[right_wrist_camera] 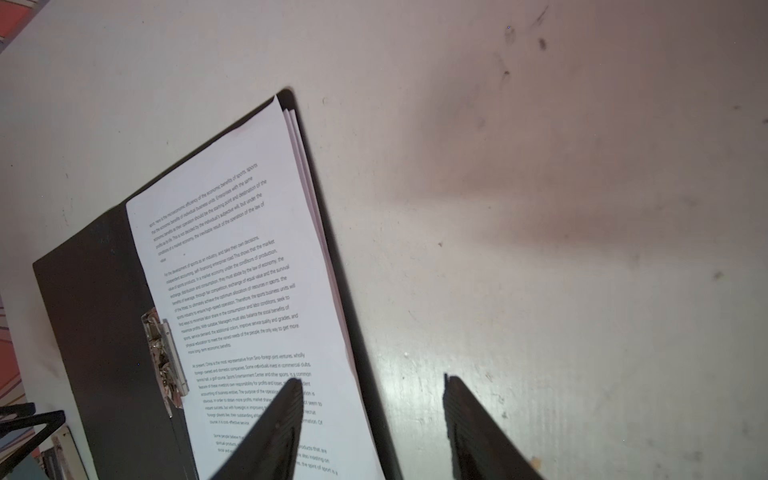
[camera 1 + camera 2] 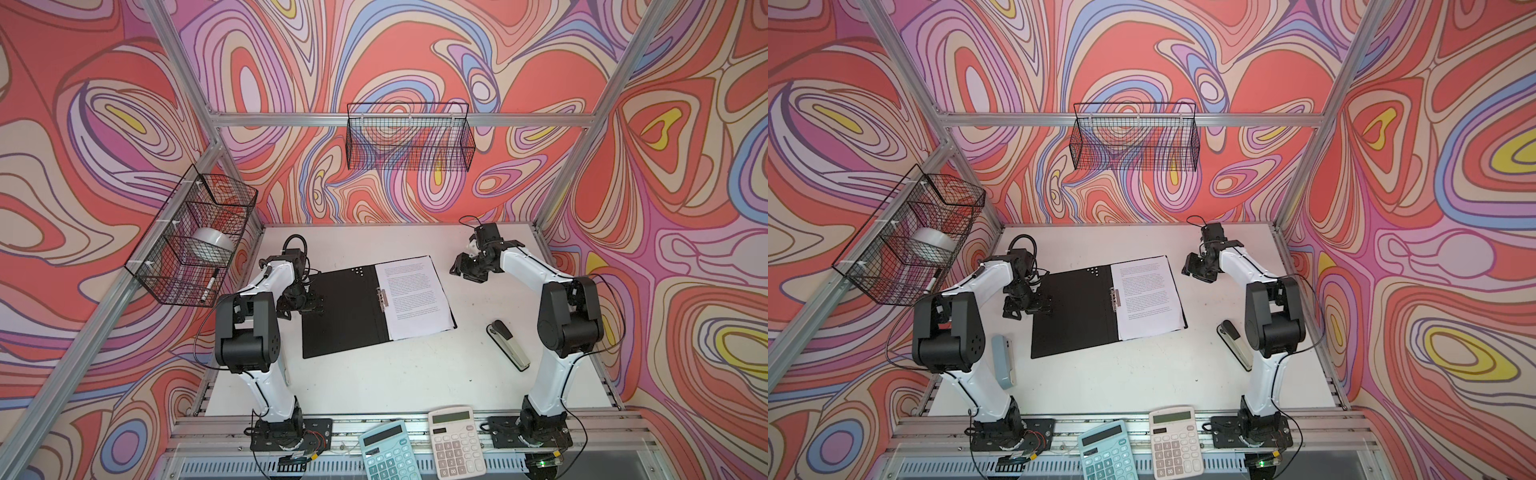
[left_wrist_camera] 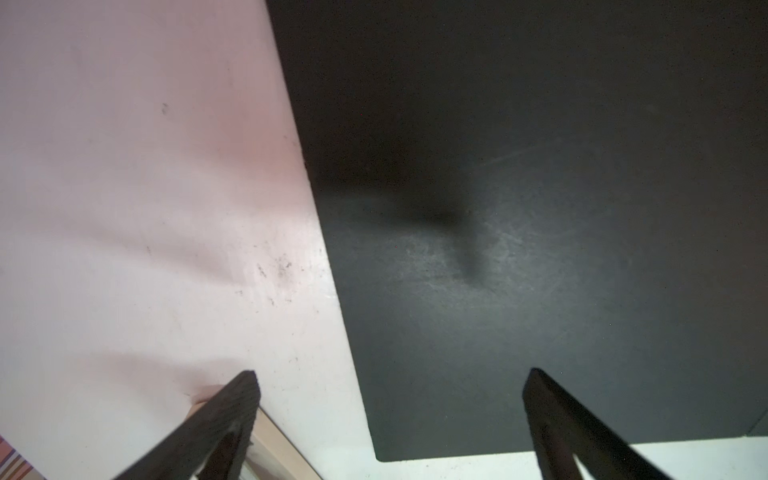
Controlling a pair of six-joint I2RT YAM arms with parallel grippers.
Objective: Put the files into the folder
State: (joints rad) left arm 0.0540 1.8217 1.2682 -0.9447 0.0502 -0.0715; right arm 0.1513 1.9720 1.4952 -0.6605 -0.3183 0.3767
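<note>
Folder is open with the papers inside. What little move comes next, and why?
Probably the left tool should close on the bare left cover edge of the folder to fold it shut: the files already lie on the right half, and its open jaws straddle that edge.

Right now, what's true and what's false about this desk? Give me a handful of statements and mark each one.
1. The folder lies open, black inside up. True.
2. The files stand upright. False: they lie flat on the folder's right half.
3. The right tool grips a sheet. False: it is open and empty.
4. A stapler lies on the table, right of the folder. True.
5. The left tool is shut. False: its jaws stand wide apart over the folder's left edge.
</note>
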